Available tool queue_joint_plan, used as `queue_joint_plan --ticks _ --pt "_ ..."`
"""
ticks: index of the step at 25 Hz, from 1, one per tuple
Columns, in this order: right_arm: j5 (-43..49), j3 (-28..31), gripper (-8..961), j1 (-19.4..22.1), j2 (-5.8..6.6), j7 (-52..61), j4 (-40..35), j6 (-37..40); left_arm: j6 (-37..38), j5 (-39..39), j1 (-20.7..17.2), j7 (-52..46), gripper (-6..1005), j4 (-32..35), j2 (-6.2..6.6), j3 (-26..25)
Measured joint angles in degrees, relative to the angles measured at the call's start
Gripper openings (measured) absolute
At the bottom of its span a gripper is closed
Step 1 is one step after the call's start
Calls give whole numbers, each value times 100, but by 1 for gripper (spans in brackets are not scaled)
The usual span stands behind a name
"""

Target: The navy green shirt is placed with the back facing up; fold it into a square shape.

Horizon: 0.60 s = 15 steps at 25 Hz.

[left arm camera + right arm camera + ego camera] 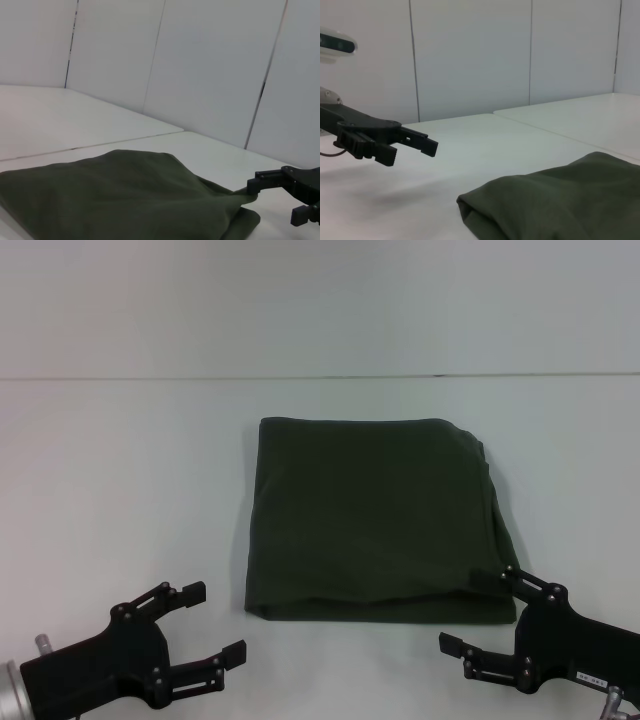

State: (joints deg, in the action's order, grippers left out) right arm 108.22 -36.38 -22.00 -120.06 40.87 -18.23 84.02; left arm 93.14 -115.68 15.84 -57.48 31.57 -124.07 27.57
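Observation:
The navy green shirt (375,515) lies flat in the middle of the white table (120,470), folded into a rough square with its plain side up. My left gripper (215,621) hovers open near the front edge, left of the shirt's near left corner and apart from it. Open as well, my right gripper (478,612) is at the shirt's near right corner, with its far finger (505,580) against the cloth edge. The left wrist view shows the shirt (115,190) and the right gripper (277,200). In the right wrist view are the shirt (560,205) and the left gripper (410,152).
A thin seam (300,377) runs across the table behind the shirt. Pale wall panels (210,60) stand beyond the table. Bare tabletop lies on both sides of the shirt.

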Motion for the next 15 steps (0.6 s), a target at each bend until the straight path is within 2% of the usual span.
queue_joint_plan --ticks 15 --pt "-3 71 924 100 18 0 -38 29 54 32 19 -4 950 -37 -3 -21"
